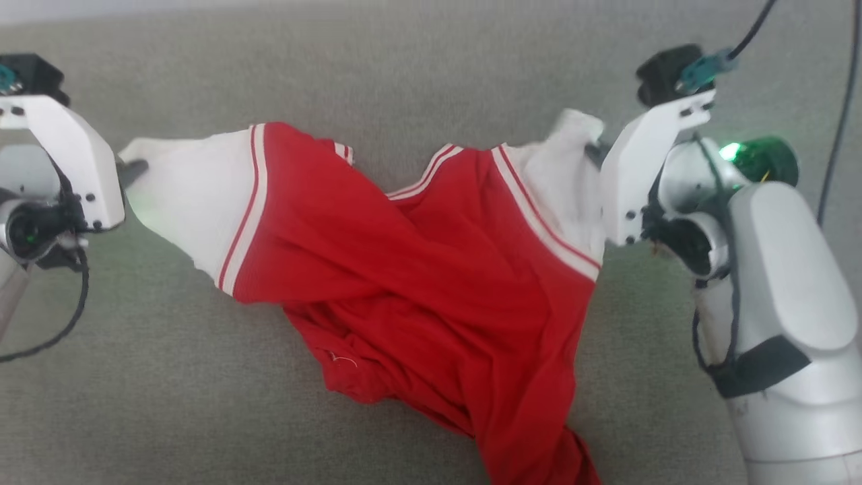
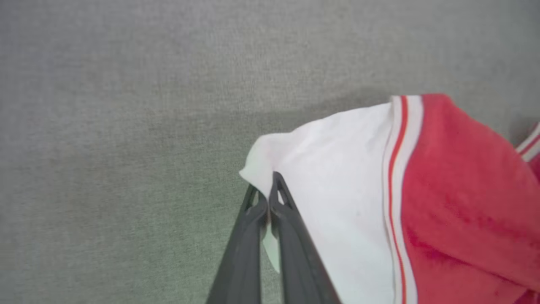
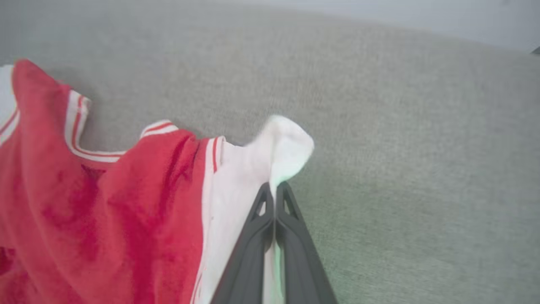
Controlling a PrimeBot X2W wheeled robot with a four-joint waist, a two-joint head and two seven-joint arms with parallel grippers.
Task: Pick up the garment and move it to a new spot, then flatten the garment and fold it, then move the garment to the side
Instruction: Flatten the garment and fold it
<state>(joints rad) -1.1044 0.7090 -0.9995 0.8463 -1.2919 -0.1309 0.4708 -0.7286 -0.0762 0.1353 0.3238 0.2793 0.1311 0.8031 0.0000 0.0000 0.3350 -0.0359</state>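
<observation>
The garment (image 1: 417, 269) is a red jersey with white sleeves edged in red stripes. It hangs stretched between my two grippers above the grey surface, its red body sagging and twisting down toward the bottom edge. My left gripper (image 1: 131, 168) is shut on the tip of the left white sleeve (image 2: 329, 185), seen close in the left wrist view with the gripper (image 2: 265, 188) pinching the cloth. My right gripper (image 1: 596, 153) is shut on the right white sleeve (image 3: 270, 160), its tips (image 3: 274, 190) pressed together on the fabric. No lettering shows.
A grey-green fabric surface (image 1: 135, 404) spreads under everything. Black cables (image 1: 835, 121) run down the far right beside my right arm (image 1: 788, 303), and another cable (image 1: 60, 323) loops below my left wrist. A pale strip (image 1: 67, 10) marks the surface's far edge.
</observation>
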